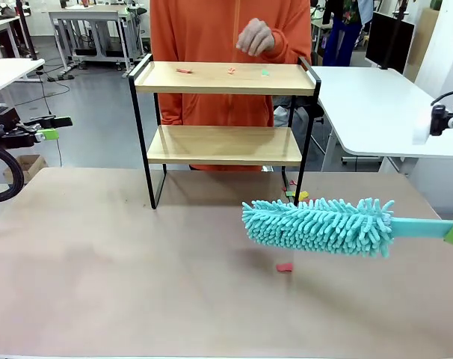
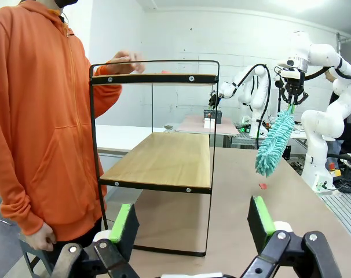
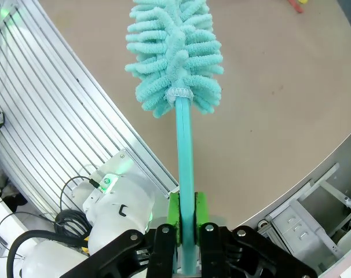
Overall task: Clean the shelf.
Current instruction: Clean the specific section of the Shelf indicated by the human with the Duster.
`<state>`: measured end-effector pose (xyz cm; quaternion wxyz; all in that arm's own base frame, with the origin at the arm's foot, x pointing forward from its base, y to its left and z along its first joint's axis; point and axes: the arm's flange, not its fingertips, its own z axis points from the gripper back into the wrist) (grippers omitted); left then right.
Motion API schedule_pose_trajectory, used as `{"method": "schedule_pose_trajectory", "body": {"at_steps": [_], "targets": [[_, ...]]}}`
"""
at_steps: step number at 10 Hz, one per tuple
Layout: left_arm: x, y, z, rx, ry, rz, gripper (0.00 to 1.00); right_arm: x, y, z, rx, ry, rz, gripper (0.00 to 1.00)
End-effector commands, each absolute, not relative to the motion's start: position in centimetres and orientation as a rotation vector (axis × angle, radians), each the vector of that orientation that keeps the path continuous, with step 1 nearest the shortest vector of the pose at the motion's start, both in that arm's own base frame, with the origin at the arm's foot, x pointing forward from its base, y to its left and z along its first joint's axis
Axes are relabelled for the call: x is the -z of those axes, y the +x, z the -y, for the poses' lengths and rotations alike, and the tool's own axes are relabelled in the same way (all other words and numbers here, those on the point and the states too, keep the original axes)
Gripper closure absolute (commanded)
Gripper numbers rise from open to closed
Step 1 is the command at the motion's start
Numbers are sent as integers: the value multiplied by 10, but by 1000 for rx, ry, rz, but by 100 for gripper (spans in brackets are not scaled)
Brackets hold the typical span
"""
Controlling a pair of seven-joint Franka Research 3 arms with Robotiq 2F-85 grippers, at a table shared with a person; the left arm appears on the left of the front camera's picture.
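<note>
- Reading the front view, we locate the shelf (image 1: 211,79) standing upright at the far middle of the brown table (image 1: 99,262). Its black legs rest on the table surface, and a person (image 1: 204,45) in an orange hooded top stands just behind it.
- We note small red scraps (image 1: 184,71) and a green scrap (image 1: 265,72) lying on the top board. The lower board (image 1: 219,143) sits beneath it inside the black frame.
- We see the person's hand (image 1: 255,37) above the top board, fingers bunched and apart from the wood.
- We find the right gripper (image 3: 187,213) clamped on the flat turquoise handle (image 3: 186,150) of the duster (image 1: 320,224), with a green pad pressed to each side.
- We observe the duster held roughly level above the table, its fluffy head pointing toward the robot's left. The head is near the shelf's right front leg, lower than the bottom board, and not touching the shelf.
- We record a loose red piece (image 1: 285,267) on the table below the duster head, and yellow and green bits (image 1: 300,196) beside the shelf's right leg.
- We find the left gripper (image 2: 193,223) with its jaws spread wide and nothing between them. It is off the table's left side, well apart from the shelf and facing the shelf's end rail.
</note>
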<state>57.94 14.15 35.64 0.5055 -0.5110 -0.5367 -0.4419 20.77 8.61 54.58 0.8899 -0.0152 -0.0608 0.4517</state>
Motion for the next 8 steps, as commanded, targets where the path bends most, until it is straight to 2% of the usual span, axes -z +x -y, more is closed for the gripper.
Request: {"method": "schedule_pose_trajectory", "body": {"at_steps": [1, 8], "targets": [[-359, 576, -141, 1074, -1222, 1293, 0, -547, 209, -86, -938, -40, 131, 87], [-359, 576, -141, 1074, -1222, 1293, 0, -547, 209, -86, -938, -40, 131, 87]]}}
